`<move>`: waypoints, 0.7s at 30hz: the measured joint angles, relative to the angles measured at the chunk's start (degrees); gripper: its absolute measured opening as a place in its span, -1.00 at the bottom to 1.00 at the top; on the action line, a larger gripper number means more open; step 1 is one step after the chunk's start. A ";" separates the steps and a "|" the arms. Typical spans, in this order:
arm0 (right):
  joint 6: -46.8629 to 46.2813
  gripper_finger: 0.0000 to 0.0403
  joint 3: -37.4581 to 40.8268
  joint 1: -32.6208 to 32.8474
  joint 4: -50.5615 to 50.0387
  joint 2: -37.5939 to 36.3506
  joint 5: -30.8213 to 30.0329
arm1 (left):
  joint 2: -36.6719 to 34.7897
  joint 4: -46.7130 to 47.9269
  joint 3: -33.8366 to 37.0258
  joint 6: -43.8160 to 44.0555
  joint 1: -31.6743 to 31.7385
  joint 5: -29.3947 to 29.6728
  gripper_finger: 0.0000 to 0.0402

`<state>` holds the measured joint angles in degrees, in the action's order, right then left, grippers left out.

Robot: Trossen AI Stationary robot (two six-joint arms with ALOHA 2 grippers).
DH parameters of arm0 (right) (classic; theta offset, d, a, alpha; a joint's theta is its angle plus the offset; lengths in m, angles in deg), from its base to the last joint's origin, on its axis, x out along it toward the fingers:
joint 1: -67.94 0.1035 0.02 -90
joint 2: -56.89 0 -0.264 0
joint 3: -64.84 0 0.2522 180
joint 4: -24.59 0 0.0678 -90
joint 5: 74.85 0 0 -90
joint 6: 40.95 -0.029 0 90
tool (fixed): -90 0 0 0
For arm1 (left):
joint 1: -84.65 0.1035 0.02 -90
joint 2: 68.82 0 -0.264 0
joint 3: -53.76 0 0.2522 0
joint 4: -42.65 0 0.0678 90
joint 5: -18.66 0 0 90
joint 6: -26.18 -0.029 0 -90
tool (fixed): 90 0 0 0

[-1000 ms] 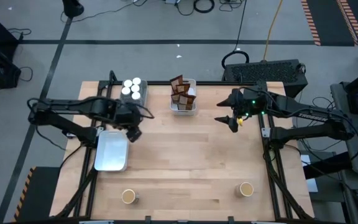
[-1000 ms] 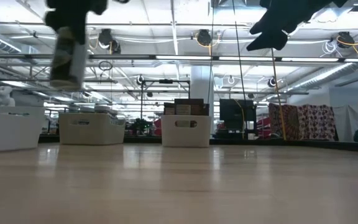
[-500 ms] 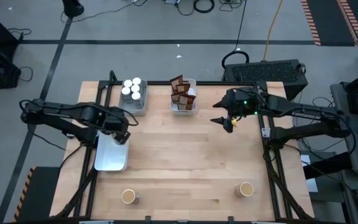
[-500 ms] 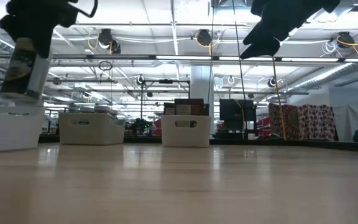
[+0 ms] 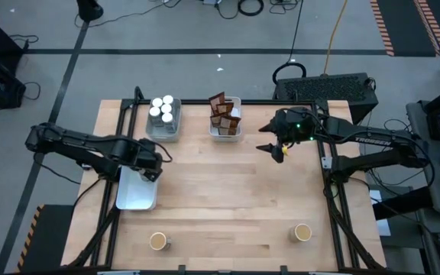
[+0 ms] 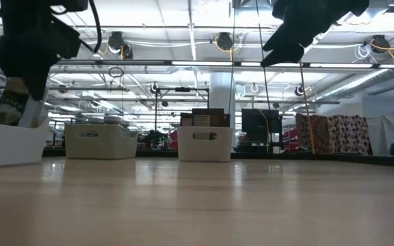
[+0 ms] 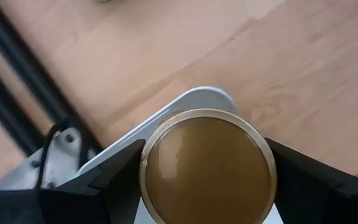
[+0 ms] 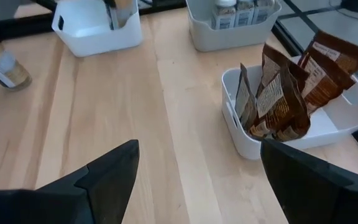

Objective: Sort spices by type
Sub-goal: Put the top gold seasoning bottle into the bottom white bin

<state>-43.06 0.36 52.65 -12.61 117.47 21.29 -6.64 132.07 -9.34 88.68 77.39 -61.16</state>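
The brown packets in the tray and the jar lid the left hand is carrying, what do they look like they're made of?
The brown packets look like crinkled paper or foil pouches: creased, standing unevenly, with printed labels. The jar lid in the left hand looks like glossy amber plastic or metal: it is smooth, with a pale rim and soft reflections. Neither is certain.

Left end effector [image 6: 18,96] with an amber-topped jar [image 6: 10,109] above the white tray [image 6: 9,143]; two bins [image 6: 204,143] beyond.
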 joint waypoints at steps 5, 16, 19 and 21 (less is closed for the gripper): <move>-0.32 0.59 -0.02 0.03 6.10 1.38 5.53 | -0.01 -2.21 2.76 -0.09 0.00 1.15 0.41; -3.32 0.30 0.00 0.49 21.66 7.95 12.53 | 0.05 -6.25 4.50 -1.79 0.00 4.63 0.41; -3.69 0.02 -0.02 1.19 22.87 9.27 13.57 | 0.03 -6.31 4.52 -1.90 0.00 5.53 0.41; -3.67 -0.19 -0.02 1.66 23.36 9.99 13.70 | 0.04 -6.40 4.52 -3.11 0.00 5.53 0.41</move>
<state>-46.73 0.34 54.31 10.75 127.46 34.98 -6.60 125.67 -4.82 85.57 77.39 -55.63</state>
